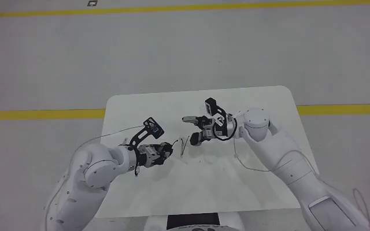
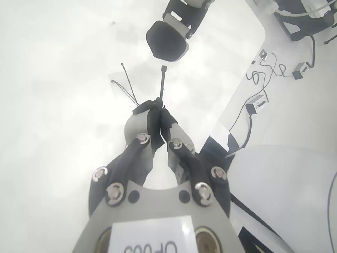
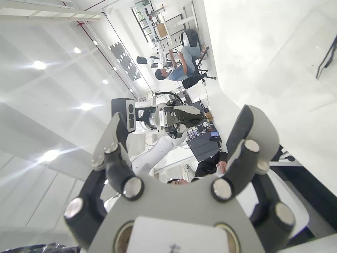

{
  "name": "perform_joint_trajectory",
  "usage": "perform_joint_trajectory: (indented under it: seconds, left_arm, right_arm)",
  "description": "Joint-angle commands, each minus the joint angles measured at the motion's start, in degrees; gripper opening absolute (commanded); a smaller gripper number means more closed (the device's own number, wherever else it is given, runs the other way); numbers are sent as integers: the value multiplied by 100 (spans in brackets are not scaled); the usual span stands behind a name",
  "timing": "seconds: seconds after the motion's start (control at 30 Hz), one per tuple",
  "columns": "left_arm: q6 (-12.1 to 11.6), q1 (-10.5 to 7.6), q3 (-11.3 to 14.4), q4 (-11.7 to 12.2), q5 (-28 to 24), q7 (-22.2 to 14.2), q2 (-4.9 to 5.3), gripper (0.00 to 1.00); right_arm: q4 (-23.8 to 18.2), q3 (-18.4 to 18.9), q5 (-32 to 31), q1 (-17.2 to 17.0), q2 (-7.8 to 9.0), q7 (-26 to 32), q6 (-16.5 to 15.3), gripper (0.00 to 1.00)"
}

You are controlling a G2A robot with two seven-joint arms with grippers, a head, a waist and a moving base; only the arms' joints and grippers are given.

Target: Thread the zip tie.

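Note:
My left gripper is shut on the tail of a black zip tie, which sticks out straight from the fingertips with its square head at the far end. In the top view this gripper sits near the middle of the table. My right gripper hangs just beyond the tie's head, open and holding nothing; one of its dark pads faces the head. In the right wrist view its two fingers stand wide apart around the distant left gripper.
Two more black zip ties lie on the white table between the grippers, also seen as thin lines. Past the table's rounded edge, cables and small boxes lie on the floor.

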Motion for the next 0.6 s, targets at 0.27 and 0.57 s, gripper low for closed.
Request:
perform_joint_trajectory:
  seconds: [0.27,0.57]
  left_arm:
    - [0,0,0,0,0,0,0,0]
    - [0,0,0,0,0,0,0,0]
  right_arm:
    - [-93,-23,6,-75,-6,-40,-103,17]
    - [-144,-93,-77,-77,-22,45,-350,19]
